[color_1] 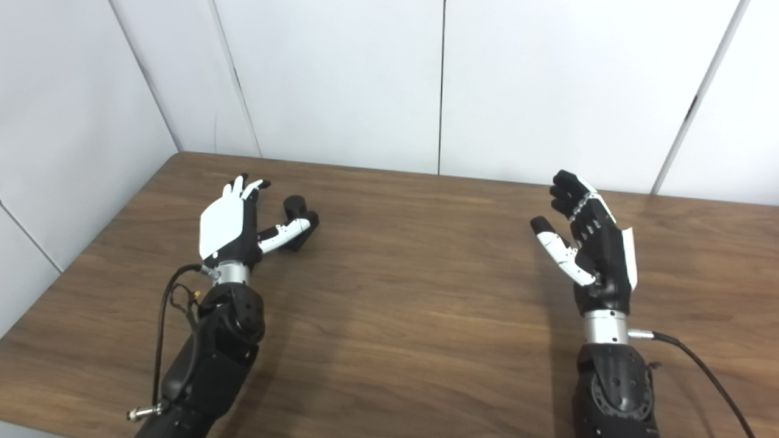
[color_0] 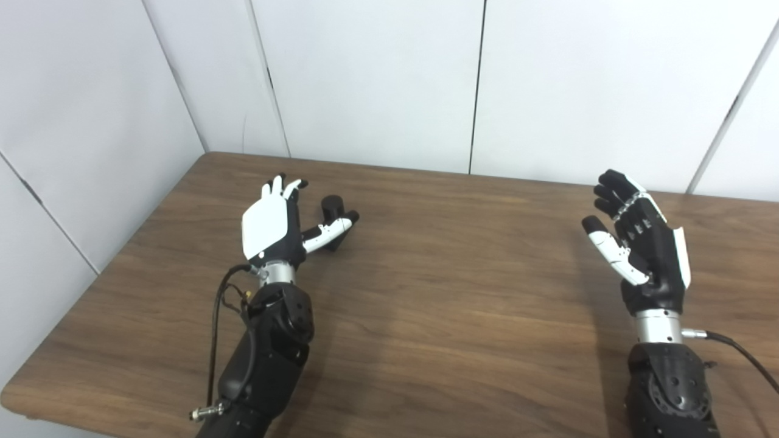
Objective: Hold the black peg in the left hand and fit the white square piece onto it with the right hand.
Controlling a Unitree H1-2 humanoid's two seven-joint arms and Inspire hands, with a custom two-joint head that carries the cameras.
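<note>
Table: brown wood-grain tabletop (color_0: 438,304), smooth, matte, rounded near-left corner.
Peg: short black cylindrical peg (color_0: 331,210) on a dark base, standing upright at the table's far left, just beyond the left thumb; base partly hidden by the thumb.
Left hand: white-backed black robot hand (color_0: 274,225), fingers spread, holding nothing; contact with peg unclear.
Right hand: black-and-white robot hand (color_0: 642,249), fingers loosely curled apart, empty, well apart from the peg.
Walls: plain white panels (color_0: 371,73) with dark seams.
</note>
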